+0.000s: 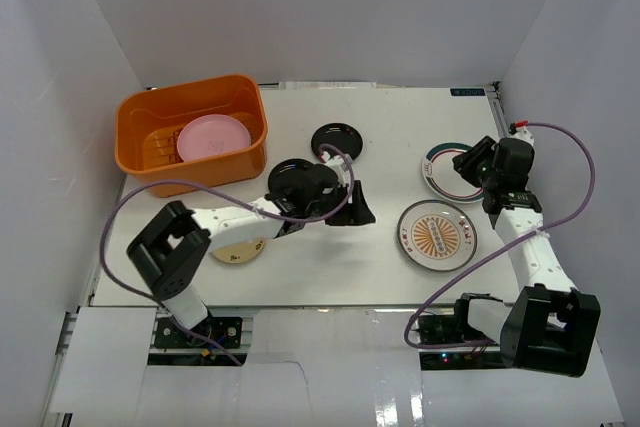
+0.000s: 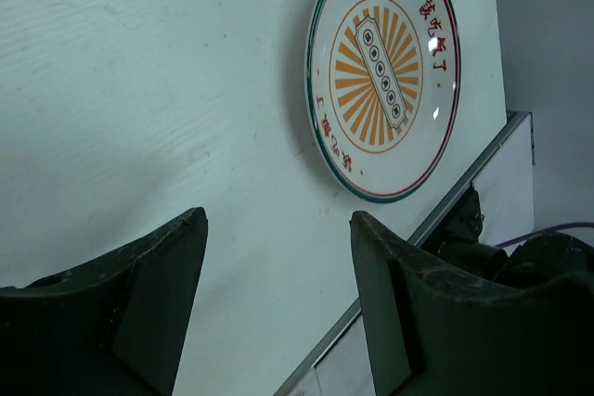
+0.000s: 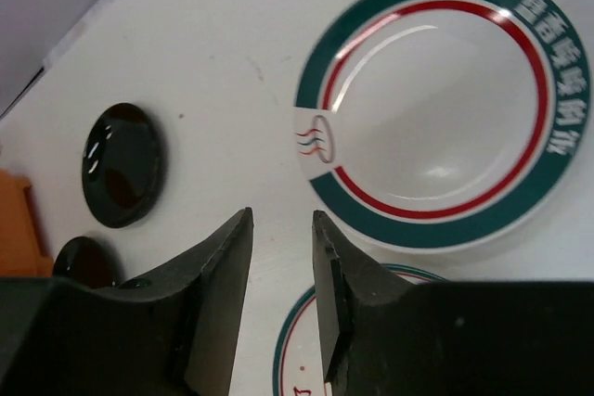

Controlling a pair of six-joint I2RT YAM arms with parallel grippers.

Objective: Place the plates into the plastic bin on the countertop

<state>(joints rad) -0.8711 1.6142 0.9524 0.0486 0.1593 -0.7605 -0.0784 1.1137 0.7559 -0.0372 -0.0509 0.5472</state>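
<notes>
5 plates lie on the countertop (image 1: 330, 272) outside the plastic bin (image 1: 150, 162), which sits at the upper left of the top view with 1 pink plate (image 1: 213, 135) showing inside.

The left gripper (image 1: 357, 207) hangs at the middle of that view, its jaws spread wide and empty. The sunburst plate (image 1: 437, 235) lies just to its right. In the left wrist view that plate sits at the upper right, ahead of the fingers (image 2: 139, 303) and off their line.

The right gripper (image 1: 468, 165) hovers over the green-rimmed plate (image 1: 438, 177) at centre right, jaws parted narrowly with nothing between them. In its wrist view the plate lies up and right of the gap.

2 black plates (image 1: 337, 139) and 1 tan plate (image 1: 238, 252) lie nearer the bin.

The right gripper looks nearer the green-rimmed plate and the left nearer the sunburst one. Either carry would run toward the upper left.
</notes>
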